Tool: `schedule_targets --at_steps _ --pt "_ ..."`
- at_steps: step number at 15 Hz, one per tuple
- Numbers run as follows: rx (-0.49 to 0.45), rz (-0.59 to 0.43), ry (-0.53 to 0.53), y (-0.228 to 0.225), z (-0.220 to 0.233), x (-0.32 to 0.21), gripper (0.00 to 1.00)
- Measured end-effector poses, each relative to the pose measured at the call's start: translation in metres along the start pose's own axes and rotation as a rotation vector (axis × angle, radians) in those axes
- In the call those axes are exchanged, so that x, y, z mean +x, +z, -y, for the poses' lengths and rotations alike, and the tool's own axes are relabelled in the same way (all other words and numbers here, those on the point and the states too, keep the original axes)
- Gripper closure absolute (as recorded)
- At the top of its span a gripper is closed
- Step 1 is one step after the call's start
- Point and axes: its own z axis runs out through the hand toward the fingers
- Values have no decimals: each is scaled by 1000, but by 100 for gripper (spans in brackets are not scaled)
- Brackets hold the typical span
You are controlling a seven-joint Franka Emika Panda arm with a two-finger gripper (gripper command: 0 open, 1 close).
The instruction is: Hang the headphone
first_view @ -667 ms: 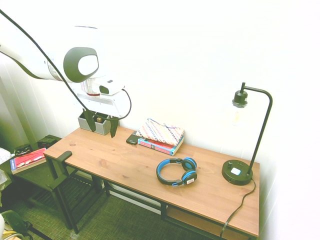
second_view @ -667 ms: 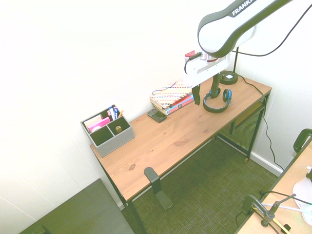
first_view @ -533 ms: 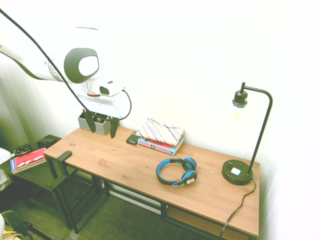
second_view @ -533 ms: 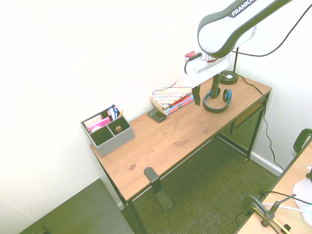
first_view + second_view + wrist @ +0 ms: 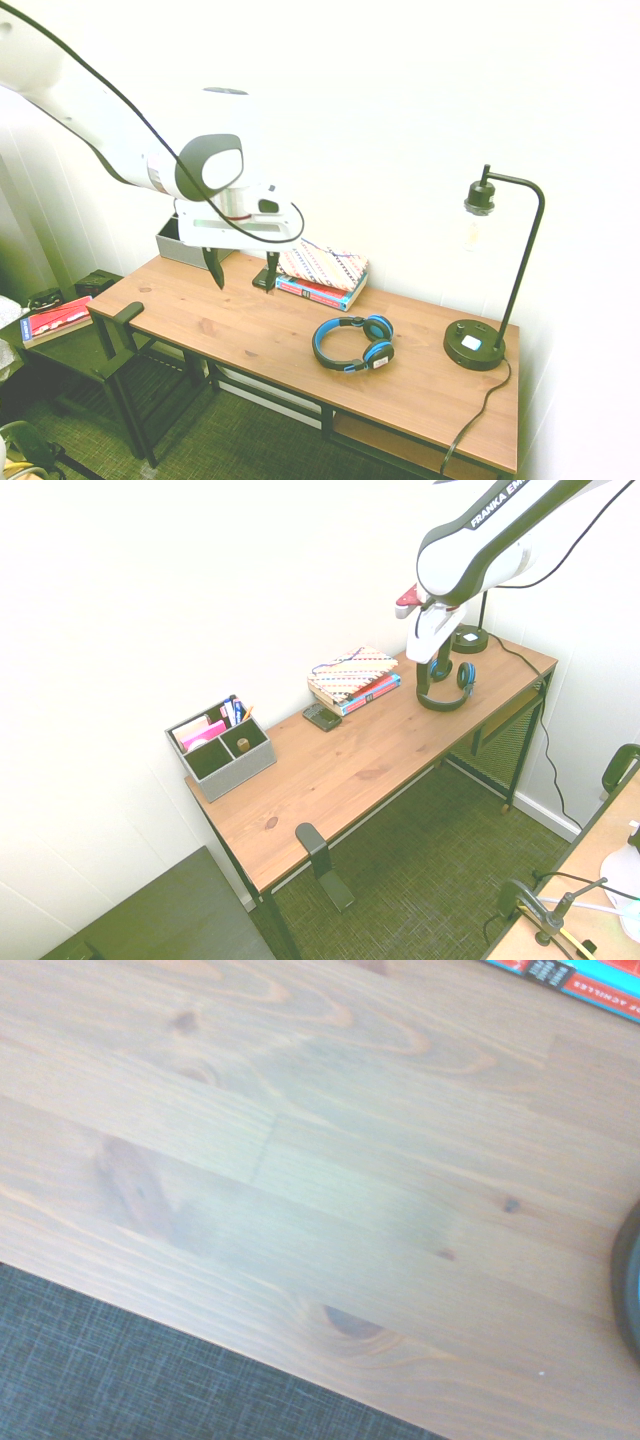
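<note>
Lying flat on the desk [image 5: 225, 319], the headphone [image 5: 354, 344] looks light, its band springy and smooth, its cups [image 5: 379, 353] padded but apt to swivel. The middle of the band seems the surest hold; a hard squeeze could strain it. The pincer [image 5: 243, 282] hangs above the desk, wide open and empty, apparently off to the band's side, though its exact height is hard to judge.

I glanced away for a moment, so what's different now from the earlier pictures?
The arm's open hand has moved along the desk toward the headphones. It has taken hold of nothing. The headphones, books and lamp stayed put.
</note>
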Motion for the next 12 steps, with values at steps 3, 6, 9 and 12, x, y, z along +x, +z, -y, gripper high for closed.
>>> schedule_targets --at_steps 3,6,9,12 --pt "-10 -2 -45 29 -22 20 0" --pt "-25 0 -49 63 -30 34 0" --pt "-47 11 -38 98 -38 48 100" --pt "-66 18 -20 123 -51 64 100"
